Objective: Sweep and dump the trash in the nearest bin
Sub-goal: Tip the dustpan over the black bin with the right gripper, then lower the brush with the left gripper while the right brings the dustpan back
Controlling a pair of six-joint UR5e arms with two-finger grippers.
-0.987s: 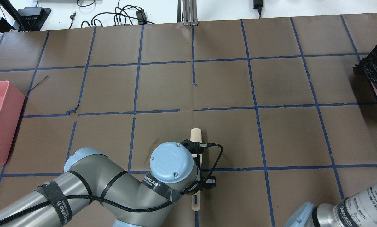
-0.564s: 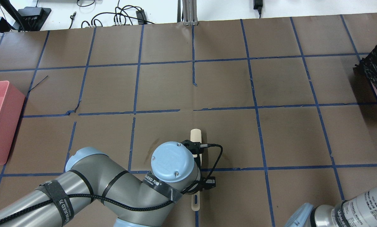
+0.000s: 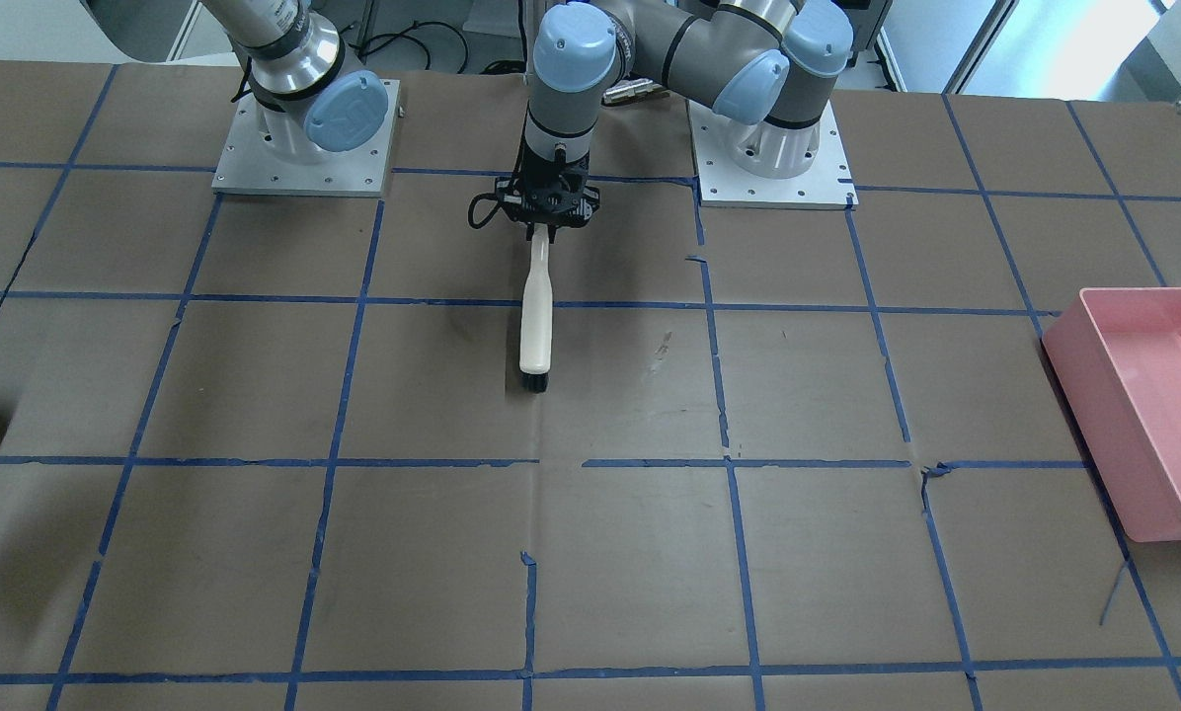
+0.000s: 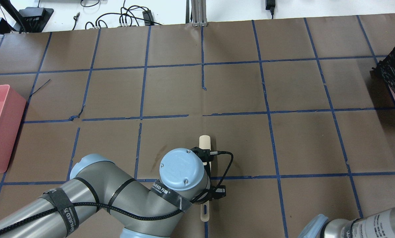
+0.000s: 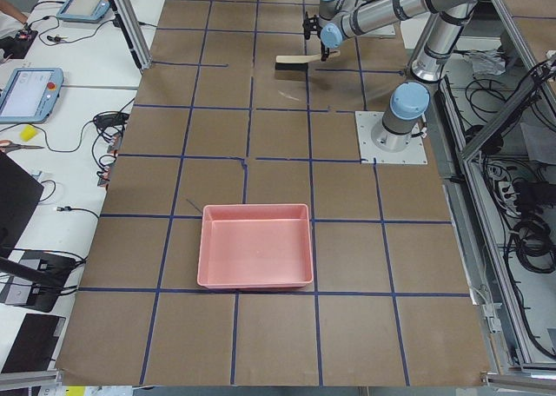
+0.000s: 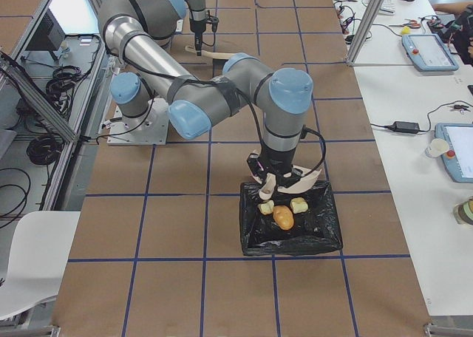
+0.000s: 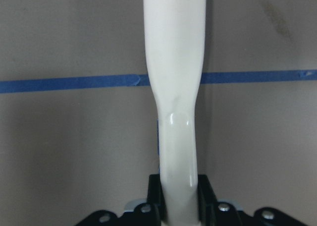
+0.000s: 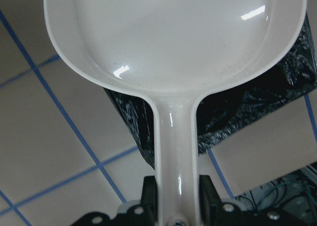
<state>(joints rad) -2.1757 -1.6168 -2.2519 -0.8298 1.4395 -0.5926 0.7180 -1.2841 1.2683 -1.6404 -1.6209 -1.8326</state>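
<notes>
Dump stage, seen from both ends of the table. In the right-side view, lower centre, the right gripper (image 8: 177, 202) holds the white dustpan (image 8: 173, 37) by its handle over the far rim of the black bin (image 6: 325, 237). Its jaws are closed on either side of the handle. The pan's bowl shows bare in the right wrist view, with black liner beneath its edge.

The trash lies inside that bin: the orange-brown lump (image 6: 282, 216) sits between the two pale chunks (image 6: 266, 208) (image 6: 298, 204). The pan's position over the opening suggests the tipping is done.

In the upper centre of the front-facing view, the left gripper (image 7: 179, 200) is clamped on the handle of the cream brush (image 3: 536, 326). The brush is level and points away from the robot, bristles down over the table (image 3: 847, 395). It is well apart from the bin, probably parked clear of the other arm.

The pink bin (image 5: 256, 282), at the opposite end of the table, holds nothing visible.
</notes>
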